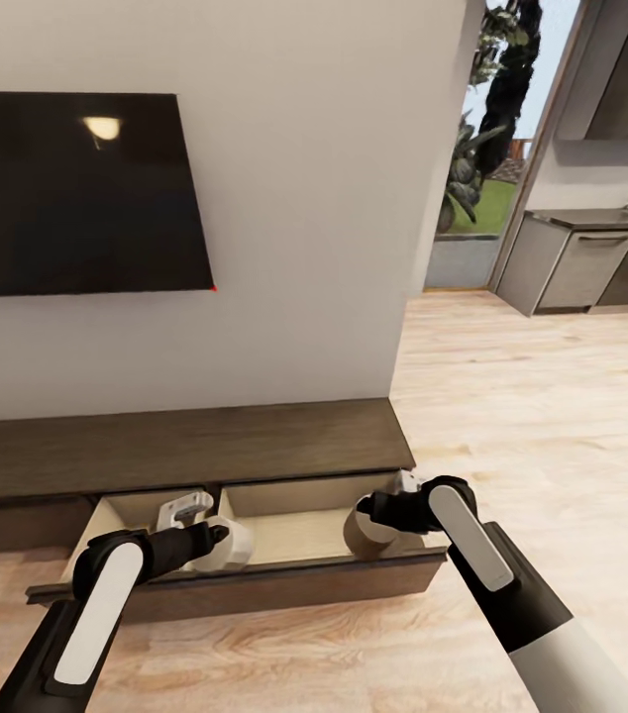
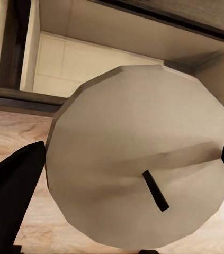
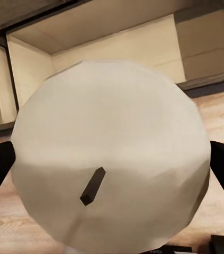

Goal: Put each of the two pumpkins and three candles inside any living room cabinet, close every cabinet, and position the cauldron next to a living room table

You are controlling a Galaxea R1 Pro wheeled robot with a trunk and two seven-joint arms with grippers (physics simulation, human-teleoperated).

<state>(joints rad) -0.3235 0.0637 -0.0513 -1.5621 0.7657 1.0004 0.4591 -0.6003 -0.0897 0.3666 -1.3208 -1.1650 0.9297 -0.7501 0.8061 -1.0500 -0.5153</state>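
The cabinet (image 1: 185, 446) is a long low dark-brown console against the wall, and its drawer (image 1: 255, 586) is pulled out, showing two pale beige compartments. My left gripper (image 1: 217, 540) is shut on a beige candle (image 1: 227, 547) at the divider between the compartments. That candle (image 2: 138, 159) has a dark wick on top and sits between the black fingers (image 2: 11, 190). My right gripper (image 1: 378, 520) is shut on a second candle (image 1: 366, 535) over the right compartment. In the right wrist view this candle (image 3: 112, 153) hangs above the drawer's front edge. No pumpkin or cauldron is in view.
A black TV (image 1: 66, 193) hangs on the off-white wall above the cabinet. Light wood floor (image 1: 552, 416) stretches to the right toward grey kitchen units (image 1: 581, 262) and a glazed opening with plants (image 1: 482, 149).
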